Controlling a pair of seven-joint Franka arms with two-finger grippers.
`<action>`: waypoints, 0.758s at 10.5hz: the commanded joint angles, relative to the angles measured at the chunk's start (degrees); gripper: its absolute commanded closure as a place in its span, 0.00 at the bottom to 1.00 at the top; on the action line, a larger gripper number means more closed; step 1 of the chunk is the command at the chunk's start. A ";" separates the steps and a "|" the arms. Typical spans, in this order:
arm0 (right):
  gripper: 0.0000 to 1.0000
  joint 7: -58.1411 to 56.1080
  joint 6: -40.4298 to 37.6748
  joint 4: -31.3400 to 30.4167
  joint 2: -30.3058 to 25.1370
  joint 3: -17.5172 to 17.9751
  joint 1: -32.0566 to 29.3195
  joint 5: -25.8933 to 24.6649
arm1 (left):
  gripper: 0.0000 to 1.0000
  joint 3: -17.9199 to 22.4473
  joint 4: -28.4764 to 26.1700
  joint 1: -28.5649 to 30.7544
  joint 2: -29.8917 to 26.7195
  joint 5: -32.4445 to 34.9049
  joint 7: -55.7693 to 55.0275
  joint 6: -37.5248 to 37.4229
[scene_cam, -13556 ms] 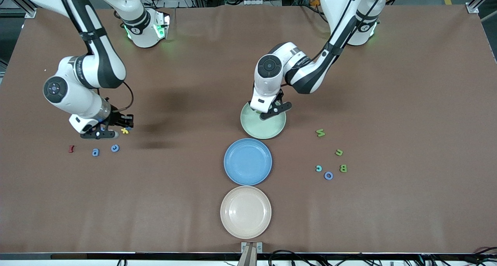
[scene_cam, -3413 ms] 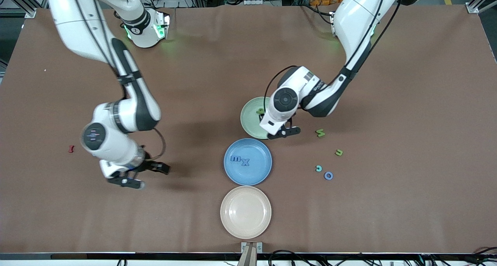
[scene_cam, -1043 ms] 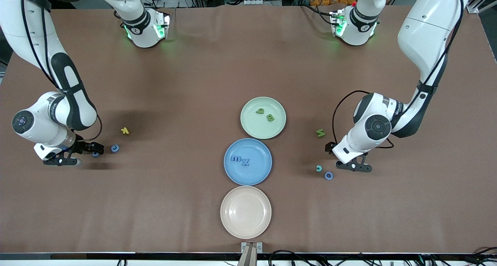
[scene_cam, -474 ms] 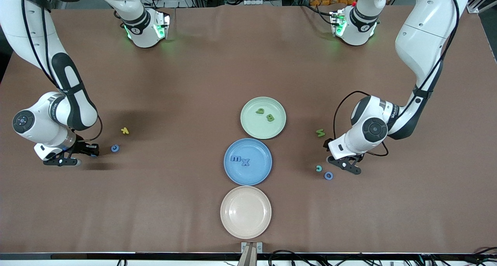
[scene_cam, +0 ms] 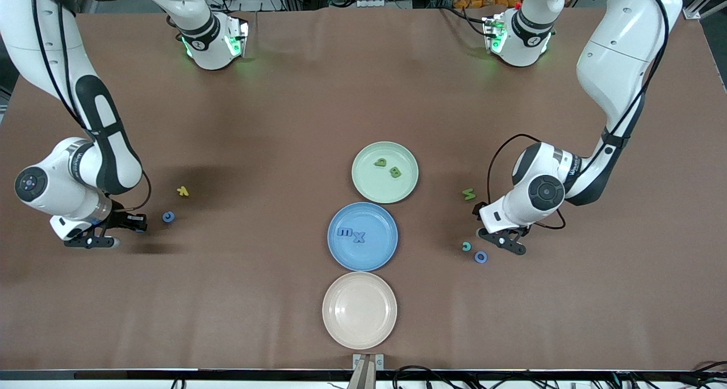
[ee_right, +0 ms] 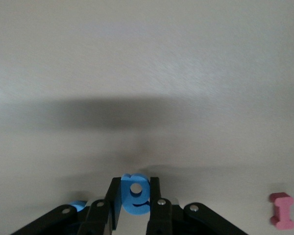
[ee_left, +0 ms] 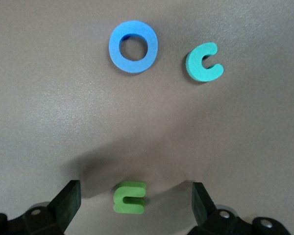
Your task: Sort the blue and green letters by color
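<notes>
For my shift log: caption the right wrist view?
Right claw shut on a blue letter; pink letter lies nearby.

Right arm's black two-finger gripper [ee_right: 135, 203] low at the front view's left edge, fingers clamped, left arm's black gripper [ee_left: 132, 203] low at centre-right, fingers spread wide

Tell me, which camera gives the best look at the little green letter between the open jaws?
The left wrist view: the green letter lies flat between the left gripper's open jaws. In the front view that arm hides it; the right wrist view misses it.
</notes>
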 commanded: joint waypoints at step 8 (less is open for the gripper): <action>1.00 53.62 -3.03 15.23 6.34 3.55 16.71 2.06 | 0.13 -0.14 -0.03 1.61 0.15 1.28 2.29 0.74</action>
